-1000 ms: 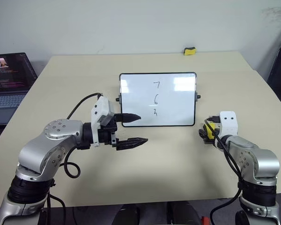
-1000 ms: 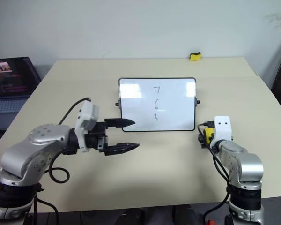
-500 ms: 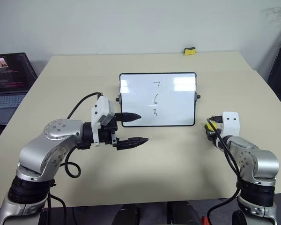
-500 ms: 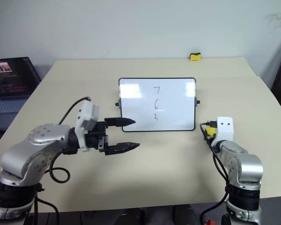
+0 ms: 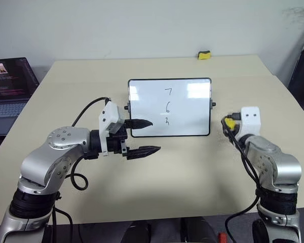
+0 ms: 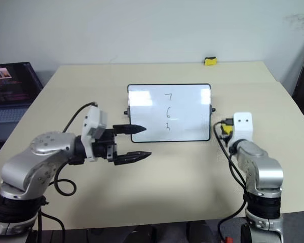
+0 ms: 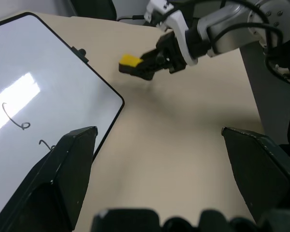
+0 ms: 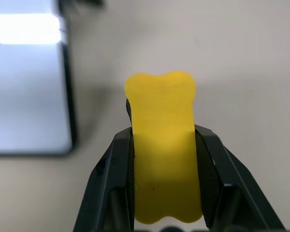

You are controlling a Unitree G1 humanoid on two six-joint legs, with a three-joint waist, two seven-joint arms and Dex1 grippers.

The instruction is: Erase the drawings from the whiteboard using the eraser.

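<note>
Eraser [image 8: 163, 145] sits clamped between the two black fingers of the right gripper [image 8: 164, 159], yellow face up, squeezed slightly at the waist; the block hangs clear of the table [image 5: 192, 177], at about 3 o'clock of the whiteboard [image 5: 192, 109] and just off its right edge. Left gripper [image 5: 142, 137] hovers with jaws spread wide and empty, upper fingertip over the board's lower-left corner, at about 8 o'clock of the drawings [image 5: 167, 106]. Three marks stand in a column near board centre, untouched. Far back, at 12 o'clock, a second yellow-and-black block [image 5: 204, 54] lies on the table edge; a laptop [image 5: 7, 86] sits at 10 o'clock. Risks, as judged: grip takes the sponge by a narrow waist, so pressing on glossy surface could twist it out; the board rests loose, and a sideways wipe could slide it unless the left gripper steadies it; a tilted eraser would smear rather than clear. Dark underside of the held block is hidden; whether the left fingertip touches the frame cannot be told.
</note>
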